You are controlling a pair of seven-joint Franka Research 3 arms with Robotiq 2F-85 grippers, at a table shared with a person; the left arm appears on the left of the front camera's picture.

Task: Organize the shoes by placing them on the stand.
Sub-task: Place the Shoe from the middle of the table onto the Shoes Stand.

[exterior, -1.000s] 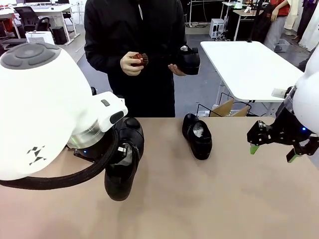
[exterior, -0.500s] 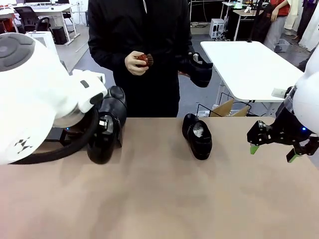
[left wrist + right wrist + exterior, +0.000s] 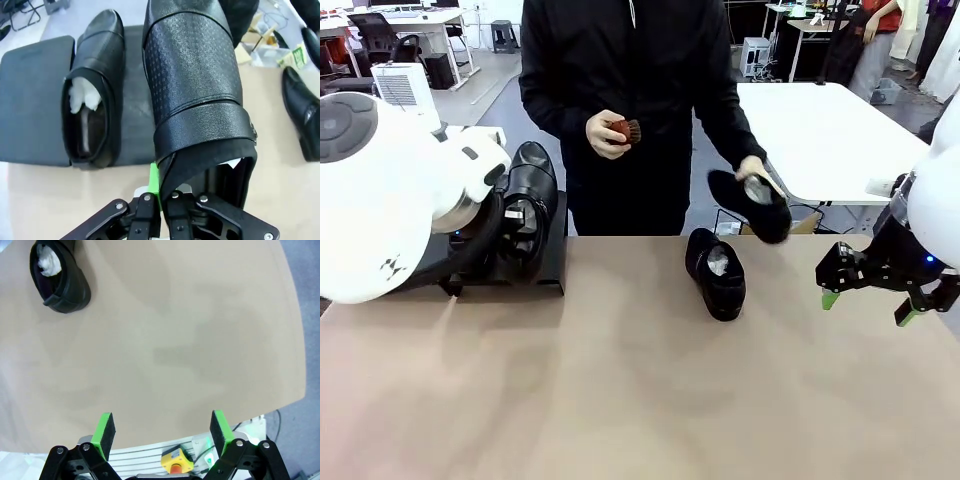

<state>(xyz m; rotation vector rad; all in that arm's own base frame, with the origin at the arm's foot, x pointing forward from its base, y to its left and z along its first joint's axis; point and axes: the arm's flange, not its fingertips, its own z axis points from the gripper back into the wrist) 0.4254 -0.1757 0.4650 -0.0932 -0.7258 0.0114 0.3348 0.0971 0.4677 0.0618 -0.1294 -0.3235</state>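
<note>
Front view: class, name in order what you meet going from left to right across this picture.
left arm → carried shoe → brush in the person's hand → lying shoe on the table → right fingers, open

stand (image 3: 35,100): matte black, table's left | one shoe (image 3: 95,95) atop | another shoe (image 3: 720,280) mid-table

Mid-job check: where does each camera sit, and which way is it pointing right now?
Front: fixed between the arms, facing across the table at the person; left arm, open right tool show.
Left wrist: looks along the left tool, shut on the held shoe, over the stand.
Right wrist: looks down past its open pads at the table.
Shared: front and right wrist both show the shoe on the table.
</note>
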